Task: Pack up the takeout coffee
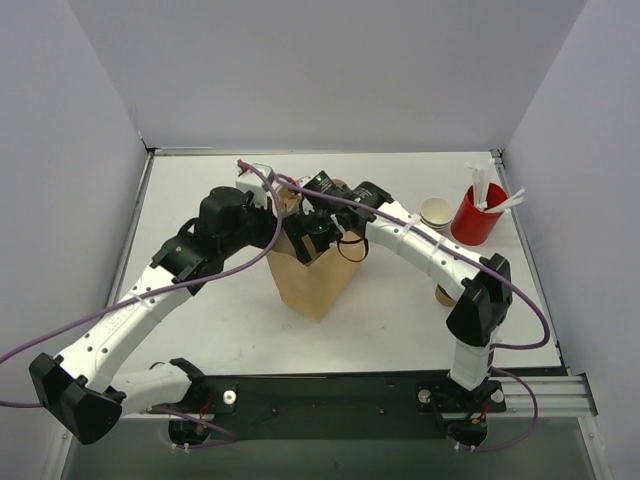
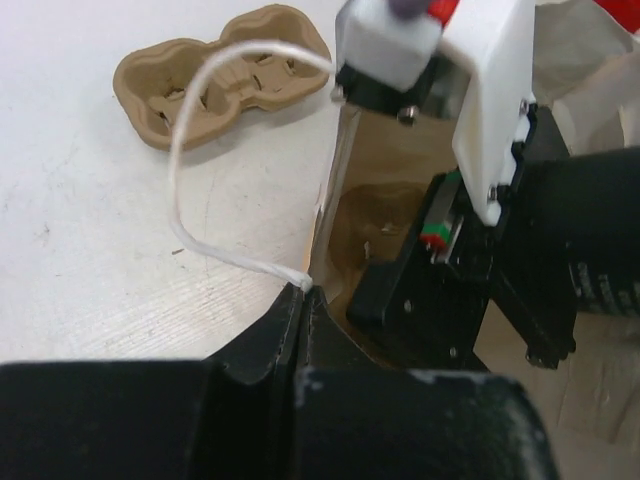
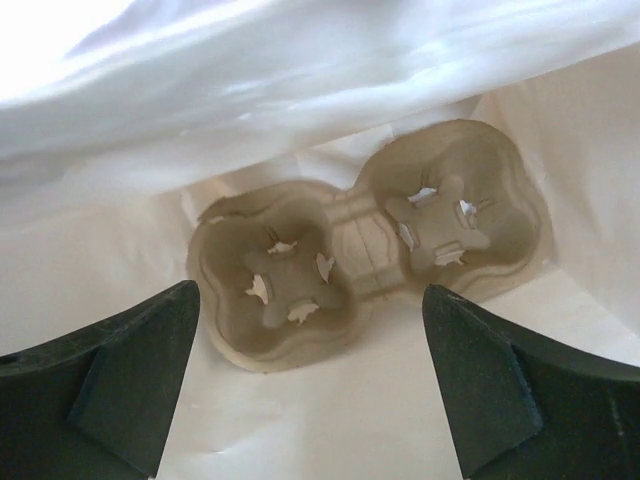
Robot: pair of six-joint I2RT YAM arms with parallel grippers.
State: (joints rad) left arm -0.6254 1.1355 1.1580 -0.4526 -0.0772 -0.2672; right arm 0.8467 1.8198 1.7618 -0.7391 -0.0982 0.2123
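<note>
A brown paper bag (image 1: 312,278) stands open at mid-table. My left gripper (image 1: 283,203) is shut on the bag's rim (image 2: 303,295), next to its white string handle (image 2: 178,190). My right gripper (image 1: 318,232) reaches down into the bag's mouth, open and empty (image 3: 310,370). Below it a two-cup pulp carrier (image 3: 370,250) lies on the bag's floor; it also shows in the left wrist view (image 2: 375,215). A small tan cup (image 1: 445,295) shows partly behind the right arm. No black lid is in view.
A second pulp carrier (image 2: 225,85) lies on the table beyond the bag. A stack of pale lidless cups (image 1: 437,212) and a red cup with white sticks (image 1: 478,213) stand at the back right. White walls enclose the table.
</note>
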